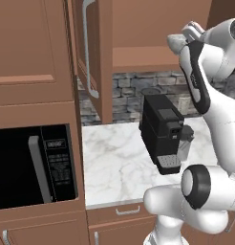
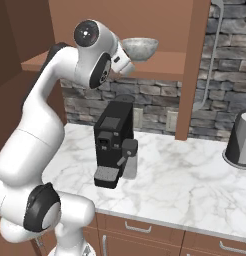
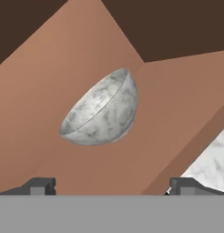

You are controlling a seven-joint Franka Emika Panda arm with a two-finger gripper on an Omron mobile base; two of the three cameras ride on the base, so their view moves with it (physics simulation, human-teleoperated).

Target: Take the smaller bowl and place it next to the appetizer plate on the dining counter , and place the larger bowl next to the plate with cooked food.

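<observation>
The smaller bowl [image 3: 101, 109] on the cabinet shelf [image 2: 165, 62] is being approached by the end effector [image 3: 111, 184], jaws wide apart and empty; closing onto its rim is judged next.

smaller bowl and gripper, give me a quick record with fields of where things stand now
target: small round grey-white speckled stone-look bowl, upright on the brown wood cabinet shelf
gripper: open, aimed at the bowl, not touching it
held: nothing
below shelf: black coffee machine on the white marble counter
left of counter: black microwave built into the cabinet
</observation>
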